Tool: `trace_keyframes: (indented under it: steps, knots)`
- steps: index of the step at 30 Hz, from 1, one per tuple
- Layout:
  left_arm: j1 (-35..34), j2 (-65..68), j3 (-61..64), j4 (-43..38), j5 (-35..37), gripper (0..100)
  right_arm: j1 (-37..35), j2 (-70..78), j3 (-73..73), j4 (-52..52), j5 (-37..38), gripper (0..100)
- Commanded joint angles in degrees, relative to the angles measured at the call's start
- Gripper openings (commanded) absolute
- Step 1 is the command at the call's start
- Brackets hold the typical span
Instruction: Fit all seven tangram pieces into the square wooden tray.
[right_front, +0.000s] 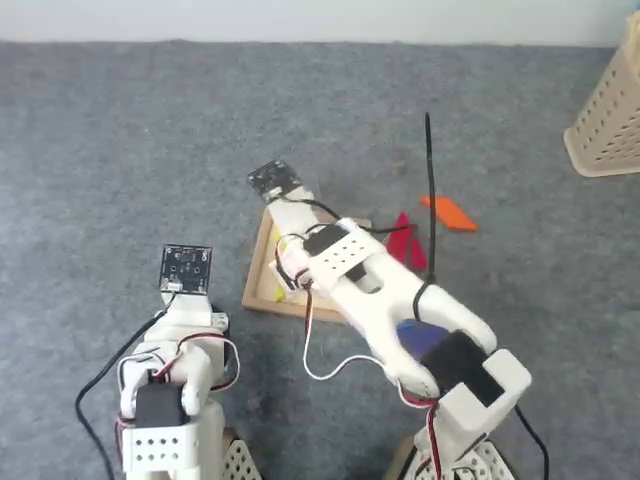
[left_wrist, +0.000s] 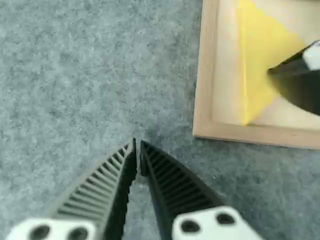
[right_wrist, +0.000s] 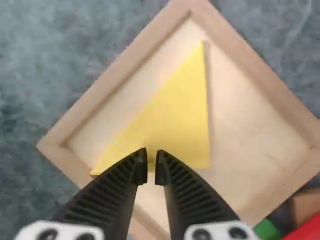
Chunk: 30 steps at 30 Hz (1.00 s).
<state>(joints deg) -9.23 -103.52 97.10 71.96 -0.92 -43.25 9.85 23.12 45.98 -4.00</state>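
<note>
The square wooden tray (right_front: 262, 268) lies on grey carpet, with a yellow triangle (right_wrist: 175, 120) flat inside it near one corner. My right gripper (right_wrist: 150, 162) is shut, its tips down on the triangle's edge. From the left wrist view its dark finger (left_wrist: 299, 82) shows against the yellow triangle (left_wrist: 260, 65). My left gripper (left_wrist: 137, 150) is shut over bare carpet, just outside the tray's rim (left_wrist: 205, 75). A red piece (right_front: 405, 240) and an orange piece (right_front: 448, 212) lie on the carpet beyond the tray. A blue piece (right_front: 420, 332) peeks out under the right arm.
A cream slatted basket (right_front: 610, 110) stands at the far right edge. Green (right_wrist: 265, 230) and red (right_wrist: 306, 231) pieces lie just outside the tray's corner. The right arm's black cable (right_front: 430, 190) rises over the loose pieces. Open carpet stretches to the left and far side.
</note>
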Motion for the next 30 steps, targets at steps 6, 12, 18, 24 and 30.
trace_keyframes:
  steps: [6, 12, 18, 24, 30]
  knots:
    - [0.3, -1.1, -0.6, 0.4, -0.2, 2, 1.3, -18.6, 9.2, -6.8, 0.4, 3.7]
    - [0.3, -1.1, -0.6, 0.4, -0.2, 2, 6.3, -25.7, 22.4, -18.8, 0.7, 3.8]
    - [0.3, -1.1, -0.6, 0.4, -0.2, 2, 7.6, -16.7, 23.0, -27.3, 0.7, 3.7]
    - [0.3, -1.1, -0.6, 0.4, -0.2, 2, 7.2, -7.5, 22.4, -34.2, 0.7, 3.7]
    - [0.3, -1.1, -0.6, 0.4, -0.2, 2, 3.1, -6.5, 20.3, -34.1, 0.7, 4.1]
